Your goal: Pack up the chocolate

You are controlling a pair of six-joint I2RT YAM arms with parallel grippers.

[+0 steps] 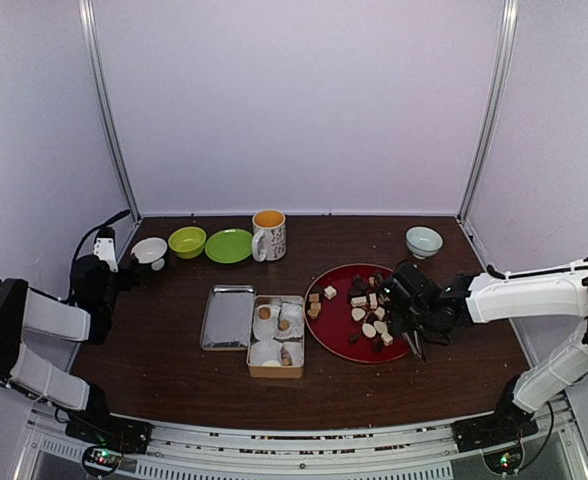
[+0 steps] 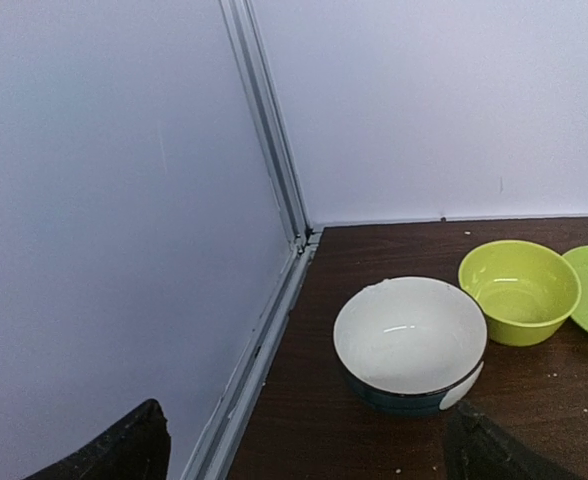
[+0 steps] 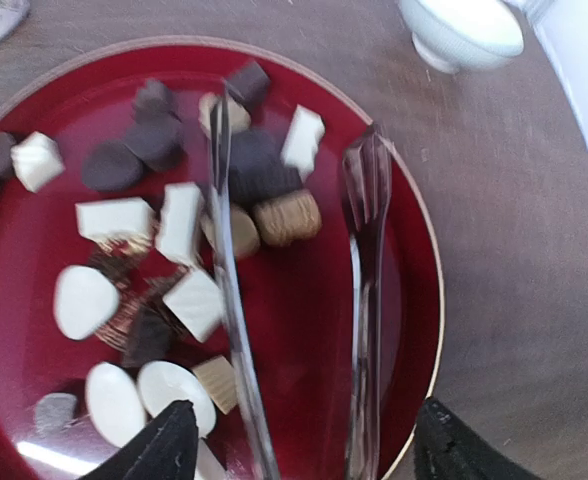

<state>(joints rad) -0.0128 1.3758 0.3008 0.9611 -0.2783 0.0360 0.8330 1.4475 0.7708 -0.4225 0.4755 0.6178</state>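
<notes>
The chocolate (image 1: pixel 369 310) lies as several dark, tan and white pieces on a red plate (image 1: pixel 339 335); close up, the chocolate (image 3: pixel 184 225) fills the left of the red plate (image 3: pixel 404 300). My right gripper (image 3: pixel 304 445) is open above thin metal tongs (image 3: pixel 229 290), whose arms are spread wide over a tan piece (image 3: pixel 287 217) without pinching it. From above, the right gripper (image 1: pixel 414 322) hovers over the plate's right side. A tan box (image 1: pixel 276 370) with white paper liners holds a few chocolate pieces (image 1: pixel 264 312). My left gripper (image 2: pixel 304 450) is open and empty at the far left.
A metal lid (image 1: pixel 228 317) lies left of the box. Along the back stand a white bowl (image 1: pixel 150 251), a green bowl (image 1: pixel 187 241), a green plate (image 1: pixel 229 246), a mug (image 1: pixel 269 235) and a pale bowl (image 1: pixel 423 241). The left wrist faces the white bowl (image 2: pixel 410 340) near the corner wall.
</notes>
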